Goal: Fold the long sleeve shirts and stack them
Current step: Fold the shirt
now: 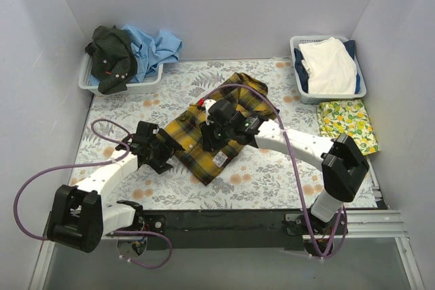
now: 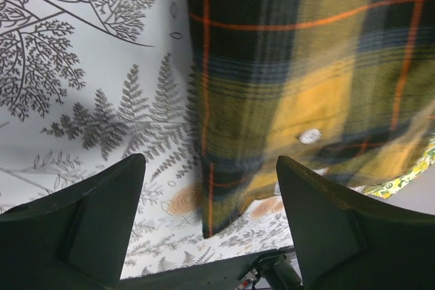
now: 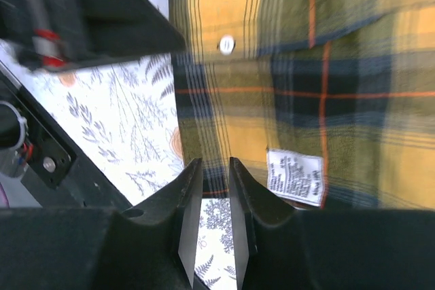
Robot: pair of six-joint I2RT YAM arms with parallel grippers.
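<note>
Bearing a plaid shirt (image 1: pixel 196 153), fern-print cover (image 1: pixel 272 174) meets grey walls (image 1: pixel 238 5).

Fern-print cover (image 1: pixel 272 176); left basket (image 1: pixel 139 89) far corner; right basket (image 1: pixel 326 98) opposite, lemon-print cloth (image 1: pixel 348 124) beside it

Plaid shirt (image 1: pixel 194 147): soft woven flannel, matt, slightly napped; its button (image 2: pixel 309 136) pale, glossy, plastic-looking; care label (image 3: pixel 293 176) thin, white, printed, cloth or paper not clear; table cover (image 1: pixel 272 174) smooth printed cloth, matt; fingers (image 2: pixel 95 222) of the left gripper (image 2: pixel 211 158) dark matt plastic, edges lightly scuffed; arm shell (image 1: pixel 299 144) smooth white plastic, faint sheen; far-left basket (image 1: pixel 139 88) and far-right basket (image 1: pixel 300 73) pale slatted plastic; front rail (image 1: pixel 380 225) black.
</note>
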